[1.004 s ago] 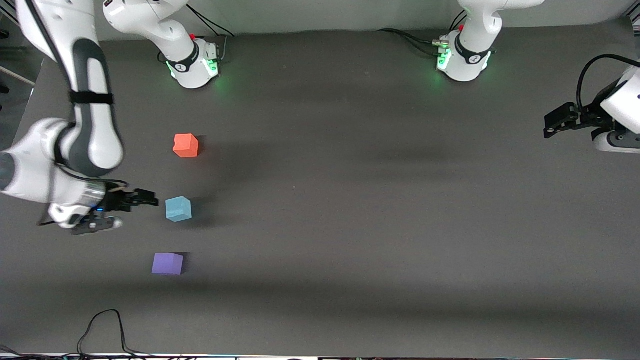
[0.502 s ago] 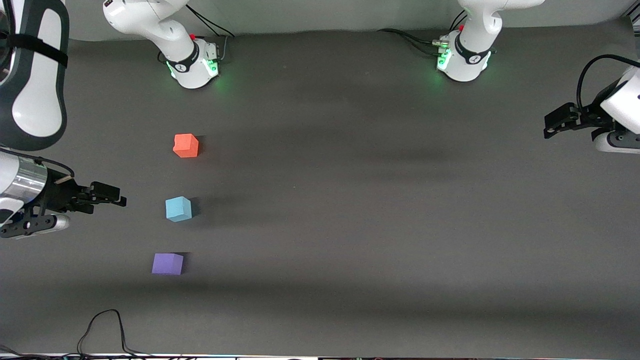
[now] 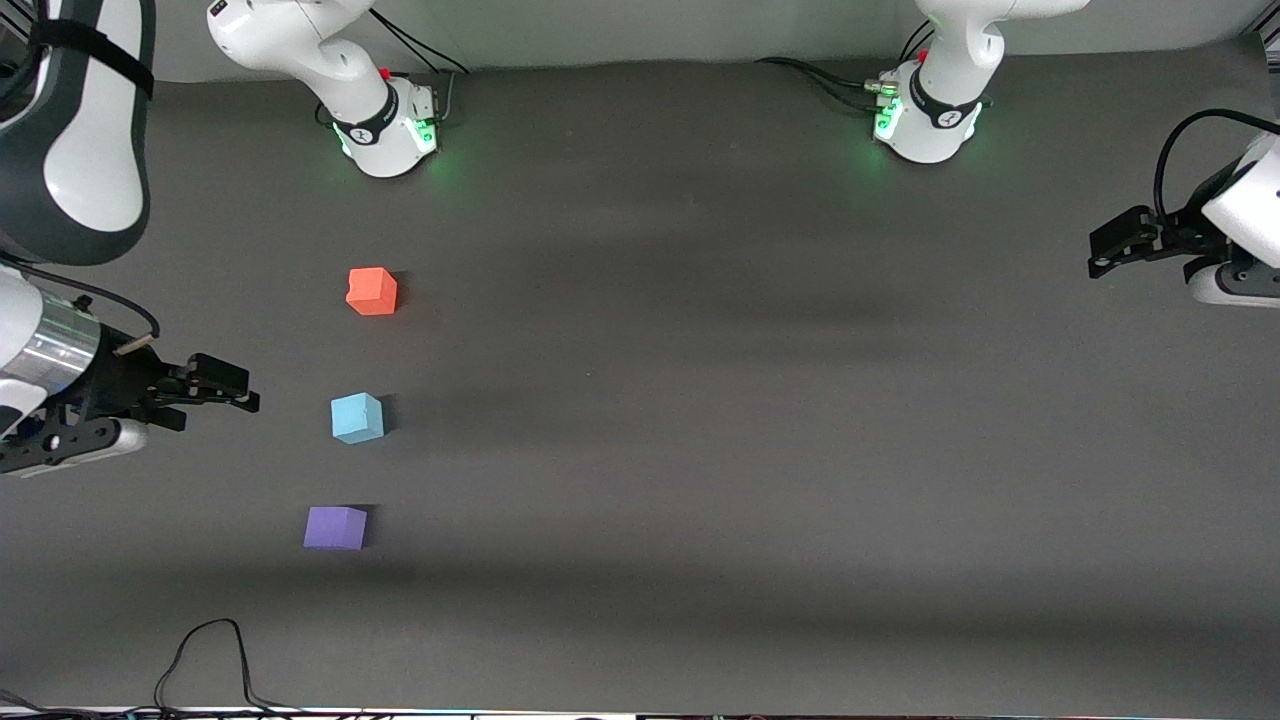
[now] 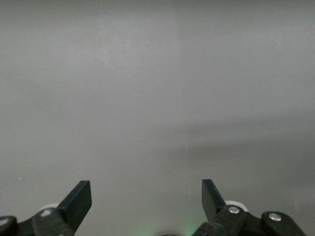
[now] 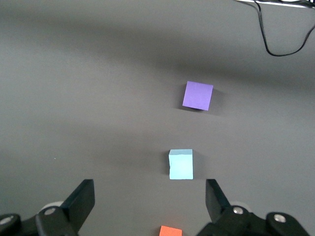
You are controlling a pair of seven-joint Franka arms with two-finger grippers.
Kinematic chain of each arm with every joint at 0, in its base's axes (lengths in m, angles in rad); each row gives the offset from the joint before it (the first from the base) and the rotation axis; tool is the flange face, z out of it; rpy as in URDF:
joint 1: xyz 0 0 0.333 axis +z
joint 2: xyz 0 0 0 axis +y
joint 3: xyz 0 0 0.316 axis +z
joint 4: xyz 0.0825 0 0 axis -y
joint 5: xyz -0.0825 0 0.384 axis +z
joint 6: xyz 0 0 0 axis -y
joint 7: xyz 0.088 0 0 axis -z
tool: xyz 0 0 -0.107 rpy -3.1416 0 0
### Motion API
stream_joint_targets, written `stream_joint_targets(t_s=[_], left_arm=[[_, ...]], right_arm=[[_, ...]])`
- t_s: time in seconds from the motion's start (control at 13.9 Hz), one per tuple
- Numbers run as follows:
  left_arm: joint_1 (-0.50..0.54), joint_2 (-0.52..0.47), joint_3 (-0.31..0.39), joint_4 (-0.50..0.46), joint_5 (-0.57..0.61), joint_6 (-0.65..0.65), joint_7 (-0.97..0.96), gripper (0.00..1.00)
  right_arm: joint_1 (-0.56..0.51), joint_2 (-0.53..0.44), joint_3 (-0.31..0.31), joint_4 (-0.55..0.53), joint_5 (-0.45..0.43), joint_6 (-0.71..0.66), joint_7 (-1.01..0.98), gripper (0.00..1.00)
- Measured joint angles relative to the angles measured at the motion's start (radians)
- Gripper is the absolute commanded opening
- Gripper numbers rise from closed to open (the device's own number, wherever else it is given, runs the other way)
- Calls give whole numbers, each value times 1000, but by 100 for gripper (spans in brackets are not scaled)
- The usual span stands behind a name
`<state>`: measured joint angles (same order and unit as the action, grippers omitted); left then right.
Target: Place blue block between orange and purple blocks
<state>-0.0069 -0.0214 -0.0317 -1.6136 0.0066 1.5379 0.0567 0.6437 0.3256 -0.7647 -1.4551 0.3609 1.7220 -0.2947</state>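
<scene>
Blocks stand in a loose line on the dark table [image 3: 700, 400] toward the right arm's end: the orange block [image 3: 372, 291] nearest the robots' bases, the blue block [image 3: 357, 418] resting between it and the purple block [image 3: 335, 527], which lies nearest the front camera. All three sit apart, none touching, exactly where they stood a second ago. The right gripper [image 3: 225, 388], empty with its fingers spread wide, hangs over the table's edge at the right arm's end, well apart from the blue block; a second ago it was just beside that block, and in the last half second it has barely shifted. Its wrist view shows the blue block [image 5: 181, 164] ahead between the open fingertips [image 5: 81, 196], the purple block [image 5: 198, 95] past it and a sliver of the orange block [image 5: 170, 231] at the frame edge. The left gripper [image 3: 1120, 243] waits over the table's edge at the left arm's end, unmoved, its fingers [image 4: 78, 200] also spread and holding nothing, with only bare table in its wrist view. A black cable [image 3: 205, 660] loops at the table's front edge.
</scene>
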Motion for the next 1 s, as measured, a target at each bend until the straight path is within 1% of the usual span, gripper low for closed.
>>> stream_joint_targets(t_s=[0.07, 0.14, 0.29, 0.43, 0.5, 0.57, 0.72, 0.79, 1.0], left_arm=[[0, 0, 0, 0, 0, 0, 0, 100], [0, 0, 0, 0, 0, 0, 0, 100], [0, 0, 1, 0, 0, 0, 0, 100], [0, 0, 1, 0, 0, 0, 0, 100], [0, 0, 1, 0, 0, 0, 0, 100], [0, 0, 1, 0, 0, 0, 0, 100], [0, 0, 1, 0, 0, 0, 0, 100], [0, 0, 1, 0, 0, 0, 0, 100], [0, 0, 1, 0, 0, 0, 0, 100]], right_arm=[[-21, -12, 18, 2, -27, -13, 1, 100], [-81, -29, 81, 2, -62, -21, 1, 100], [-278, -75, 297, -4, -143, -37, 13, 100], [-460, -133, 507, -45, -201, -40, 62, 100], [-526, -163, 591, -74, -217, -40, 95, 100], [-573, -190, 658, -100, -225, -39, 132, 100], [-630, -231, 761, -135, -240, -39, 204, 100], [-638, -251, 791, -156, -248, -39, 230, 100], [-640, -277, 799, -190, -251, -39, 242, 100]])
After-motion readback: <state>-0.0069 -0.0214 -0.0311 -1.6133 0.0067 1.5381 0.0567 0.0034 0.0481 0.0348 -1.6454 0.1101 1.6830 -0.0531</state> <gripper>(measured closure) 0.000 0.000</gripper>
